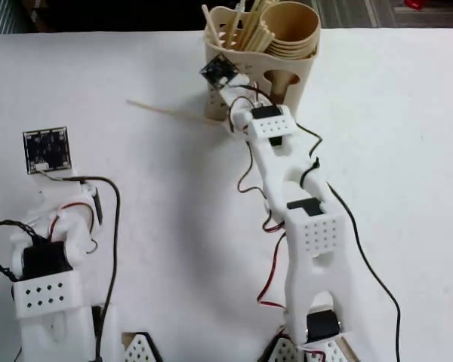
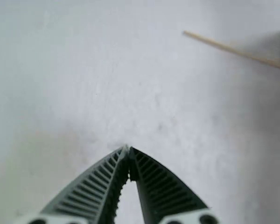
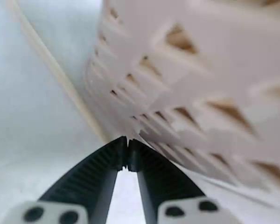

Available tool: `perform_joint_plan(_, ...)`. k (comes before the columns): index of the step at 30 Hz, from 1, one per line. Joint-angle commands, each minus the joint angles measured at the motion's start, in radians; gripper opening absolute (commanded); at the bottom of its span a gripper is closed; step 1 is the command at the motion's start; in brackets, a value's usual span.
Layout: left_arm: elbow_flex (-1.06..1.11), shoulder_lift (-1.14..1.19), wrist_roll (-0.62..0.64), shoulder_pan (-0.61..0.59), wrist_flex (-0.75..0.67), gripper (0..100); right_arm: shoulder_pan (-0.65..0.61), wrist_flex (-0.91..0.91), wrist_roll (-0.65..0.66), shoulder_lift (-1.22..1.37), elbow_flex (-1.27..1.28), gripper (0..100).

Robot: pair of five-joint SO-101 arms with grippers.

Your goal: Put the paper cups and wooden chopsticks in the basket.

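Nearest, the left gripper (image 2: 128,150) hangs clenched and empty over the white table (image 1: 174,249), close to its own base. Beyond it, one thin pale wooden chopstick (image 1: 174,113) lies flat on the table. Its long axis runs crosswise, one end free on the left arm's side, the other ending at the foot of the cream slotted plastic basket (image 1: 302,75). The right gripper (image 3: 127,144) sits there too, jaws closed on nothing I can make out, the stick's end just beside its tips — so the right arm is far nearer. Farthest, stacked tan paper cups (image 1: 293,26) and a bundle of chopsticks (image 1: 245,26) stand in the basket.
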Motion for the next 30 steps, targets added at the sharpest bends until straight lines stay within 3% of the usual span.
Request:
perform_joint_plan(1, -0.003, -0.019, -0.008, -0.008, -0.025, 2, 0.007, -0.024, -0.008, -0.012, -0.009, 1.9)
perform_joint_plan(10, -0.003, -0.019, -0.009, -0.008, -0.025, 2, 0.005, -0.035, -0.002, 0.048, -0.003, 1.9)
perform_joint_plan(19, -0.003, -0.019, -0.009, -0.008, -0.025, 2, -0.024, 0.211, 0.025, 0.036, -0.012, 1.9)
perform_joint_plan(23, -0.003, -0.019, -0.009, -0.008, -0.025, 2, -0.042, 0.349, 0.110, -0.025, -0.011, 1.9)
perform_joint_plan(30, -0.003, -0.019, -0.009, -0.008, -0.023, 2, -0.101, 0.575, 0.115, -0.176, -0.011, 1.9)
